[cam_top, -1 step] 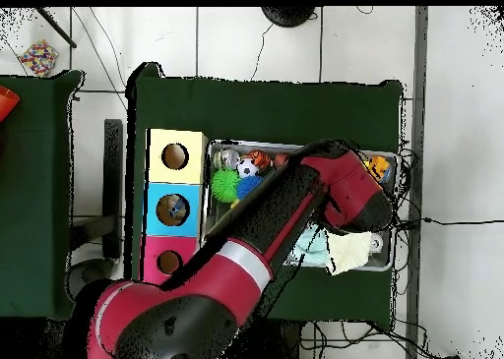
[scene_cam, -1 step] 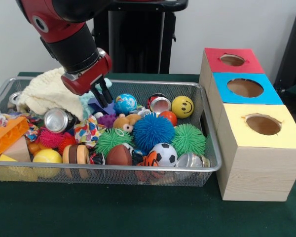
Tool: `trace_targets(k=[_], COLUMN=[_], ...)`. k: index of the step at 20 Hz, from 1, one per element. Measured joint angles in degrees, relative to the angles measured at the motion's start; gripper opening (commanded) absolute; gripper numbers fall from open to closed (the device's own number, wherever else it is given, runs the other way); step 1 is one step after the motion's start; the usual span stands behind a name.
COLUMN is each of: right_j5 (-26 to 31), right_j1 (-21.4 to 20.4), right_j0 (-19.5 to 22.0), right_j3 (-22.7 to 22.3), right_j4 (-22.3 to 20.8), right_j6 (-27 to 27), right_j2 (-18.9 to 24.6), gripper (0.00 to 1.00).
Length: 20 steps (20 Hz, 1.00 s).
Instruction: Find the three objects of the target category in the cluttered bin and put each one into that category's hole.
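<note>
— What did the desk look like?

— It was covered in dark green cloth. A wire bin sat on it, and just beside the bin stood three wooden boxes in a row, each with a round hole in its lid: a red box, a blue box and a yellow box. From overhead, a second green desk stood to one side, on a floor of pale tiles crossed by dark cables.

— And behind the desk?

— A plain pale wall, with the black pedestal in front of it.

— What filled the bin?

— Clutter, packed close. A cream knitted cloth lay heaped at one end. Near it were a crushed can and an orange block. Toward the middle lay a blue spiky ball, two green spiky balls, a small globe, a yellow smiley ball, a soccer ball and a small brown teddy.

— Where was the arm?

— The red and black arm reached down into the bin. Its pincer hung beside the cloth and just by the globe, its black fingers pointing down.

— Was it gripping anything?

— The pincer was clenched; the fingers stood close together, and nothing clearly sat between them.
</note>
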State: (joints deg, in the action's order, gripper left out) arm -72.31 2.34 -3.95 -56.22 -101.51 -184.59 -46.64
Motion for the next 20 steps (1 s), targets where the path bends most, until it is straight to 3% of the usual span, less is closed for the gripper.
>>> trace_targets(k=[6,7,20], right_j5=[0.0,0.0,0.0], right_j1=[0.0,-0.1,-0.4], right_j0=[-0.2,-0.2,-0.5], right_j3=[0.0,-0.1,-0.9], right_j4=[0.0,0.5,4.6], right_j6=[0.0,0.0,0.0], right_j2=[0.0,0.0,0.0], gripper=[0.0,1.0,1.0])
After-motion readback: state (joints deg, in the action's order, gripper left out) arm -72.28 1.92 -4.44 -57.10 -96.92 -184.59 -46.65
